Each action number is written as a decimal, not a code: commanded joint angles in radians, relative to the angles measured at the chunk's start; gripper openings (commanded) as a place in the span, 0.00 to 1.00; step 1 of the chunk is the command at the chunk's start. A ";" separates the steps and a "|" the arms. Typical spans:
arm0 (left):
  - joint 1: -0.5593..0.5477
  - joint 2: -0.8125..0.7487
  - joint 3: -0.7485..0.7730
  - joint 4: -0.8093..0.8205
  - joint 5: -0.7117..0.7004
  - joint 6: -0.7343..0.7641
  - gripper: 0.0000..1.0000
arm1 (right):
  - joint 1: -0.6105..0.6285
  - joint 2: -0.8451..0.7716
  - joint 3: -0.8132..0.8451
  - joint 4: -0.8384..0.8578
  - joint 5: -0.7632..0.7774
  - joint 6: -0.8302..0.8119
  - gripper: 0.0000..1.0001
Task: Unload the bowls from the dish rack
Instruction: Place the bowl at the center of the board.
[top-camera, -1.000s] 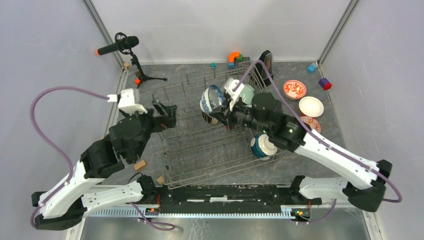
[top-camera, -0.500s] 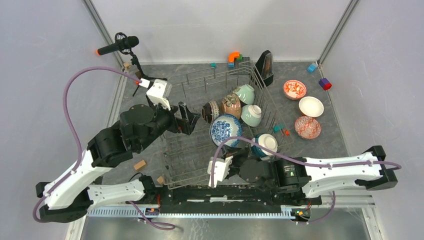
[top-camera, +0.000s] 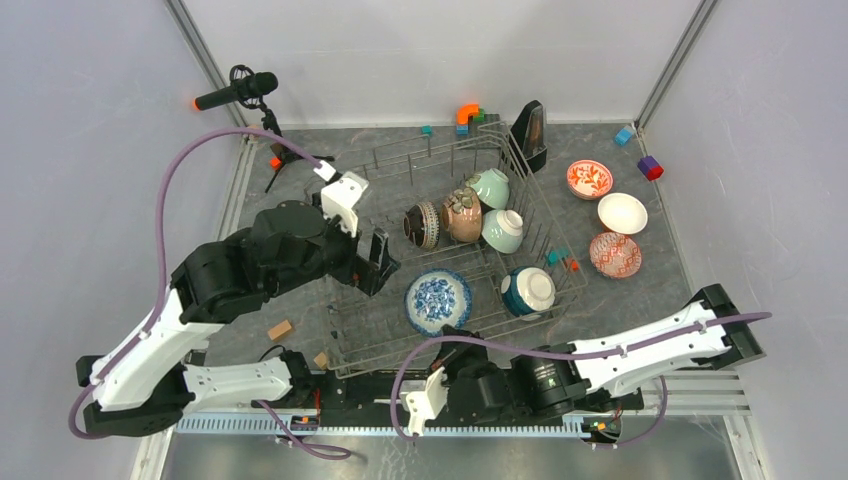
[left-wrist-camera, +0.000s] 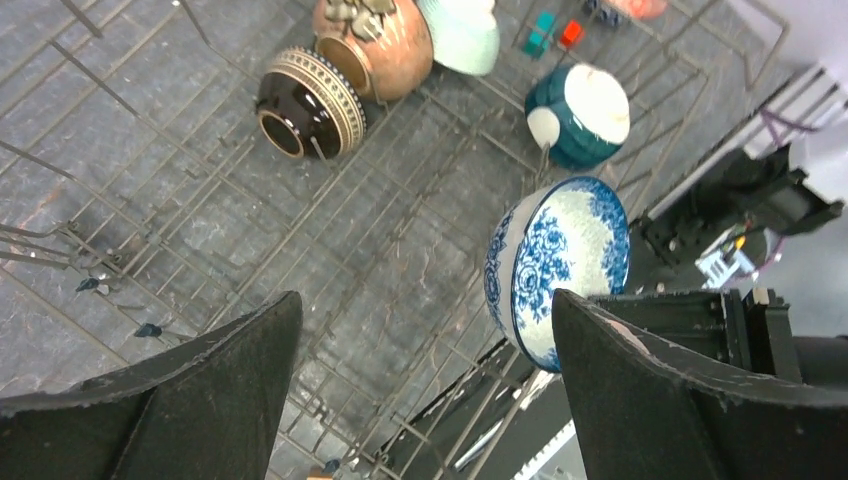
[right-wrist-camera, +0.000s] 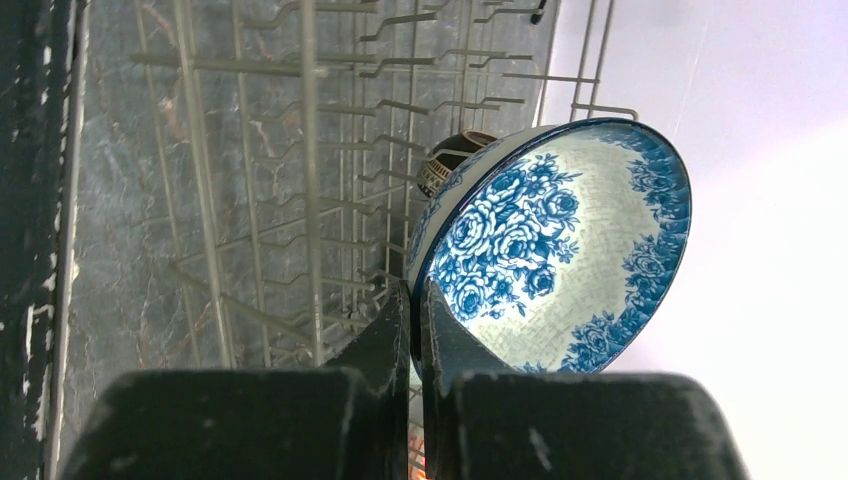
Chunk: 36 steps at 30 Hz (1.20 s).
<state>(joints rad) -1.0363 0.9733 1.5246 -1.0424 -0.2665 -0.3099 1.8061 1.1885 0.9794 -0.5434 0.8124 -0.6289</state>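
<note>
- Rack (top-camera: 352, 330): mid-table and skewed, its right wall facing 3 o'clock; five bowls rest in its far-right part: striped bowl (top-camera: 422, 224), tan bowl (top-camera: 462, 215), mint bowl (top-camera: 490, 187), pale bowl (top-camera: 503, 230), teal bowl (top-camera: 528, 291)
- Right arm (top-camera: 650, 340): folded low along the near edge, elbow out at 3 o'clock, forearm running towards 9, wrist turned so the fingers point to 12, into the rack
- Left arm (top-camera: 240, 275): reaches in from 8 o'clock; the left gripper (top-camera: 375, 262) hangs over the rack's left half, jaws spread wide, nothing between them
- Blue bowl (top-camera: 438, 300): over the rack's near middle, at 12 o'clock from the right gripper and 4 o'clock from the left one; tilted, inside showing; it looks clear of the tines, though I cannot be sure
- Right gripper (right-wrist-camera: 415, 300): pinched tight on the blue bowl's near rim
- Likely set-down spot: the red bowl (top-camera: 589, 179), white bowl (top-camera: 622, 213) and lattice bowl (top-camera: 615, 254) lie on the table (top-camera: 660, 290) at 2 o'clock from the blue bowl, beyond the right wall, so the bowl must rise over that wall and swing right, past the teal bowl at 3 o'clock
</note>
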 joint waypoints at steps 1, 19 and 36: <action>-0.010 -0.008 -0.017 -0.060 0.099 0.098 1.00 | 0.022 0.012 0.055 -0.035 0.040 -0.012 0.00; -0.195 0.164 -0.095 -0.080 -0.081 0.086 0.87 | 0.051 0.063 0.012 0.040 -0.007 0.008 0.00; -0.197 0.254 -0.138 -0.115 -0.109 0.065 0.47 | 0.062 0.098 0.000 0.093 -0.012 0.013 0.00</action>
<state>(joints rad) -1.2263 1.2278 1.3956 -1.1526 -0.3649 -0.2726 1.8587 1.2869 0.9775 -0.5144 0.7639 -0.6147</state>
